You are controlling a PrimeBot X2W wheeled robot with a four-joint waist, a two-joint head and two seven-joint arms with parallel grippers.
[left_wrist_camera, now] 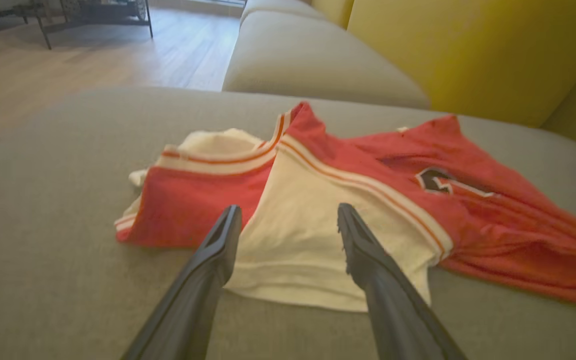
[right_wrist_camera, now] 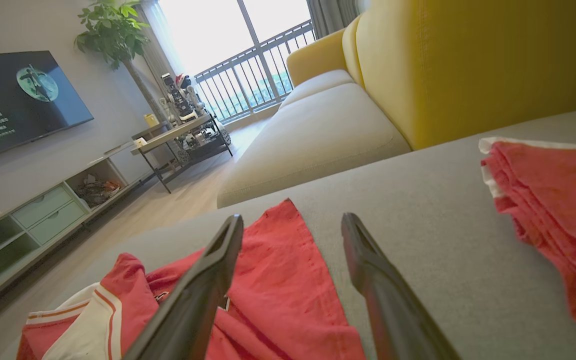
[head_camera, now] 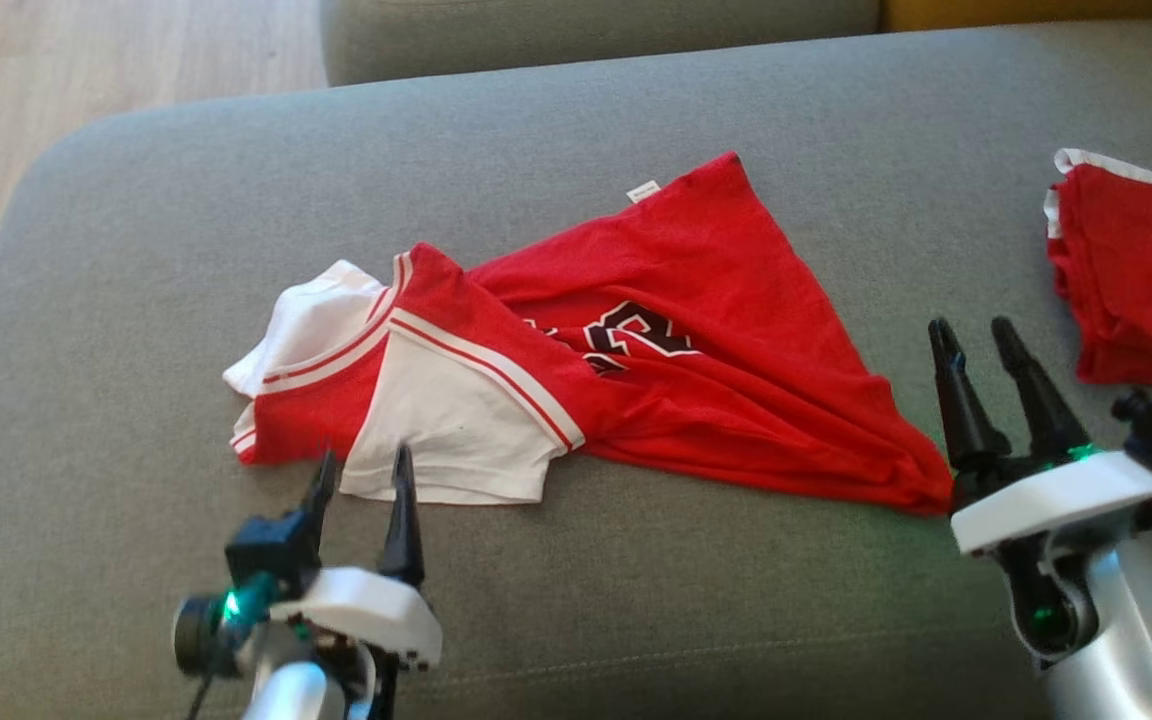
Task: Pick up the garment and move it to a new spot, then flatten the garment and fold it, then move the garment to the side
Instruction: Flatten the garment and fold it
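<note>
Our red and white garment (head_camera: 636, 350) lies rumpled across the middle of the grey sofa cushion (head_camera: 736, 110). We hold our left hand (head_camera: 365, 458) empty, fingers spread wide, at the near edge of its white sleeve. Our right hand (head_camera: 971, 330), also spread and empty, hovers by the garment's right corner. A second red garment (head_camera: 1136, 270) sits folded farther right.

red cloth (head_camera: 1141, 280): cut by right edge | lettering (head_camera: 636, 338) on garment (head_camera: 726, 250): partly hidden in folds | tag (head_camera: 643, 191): unreadable
</note>
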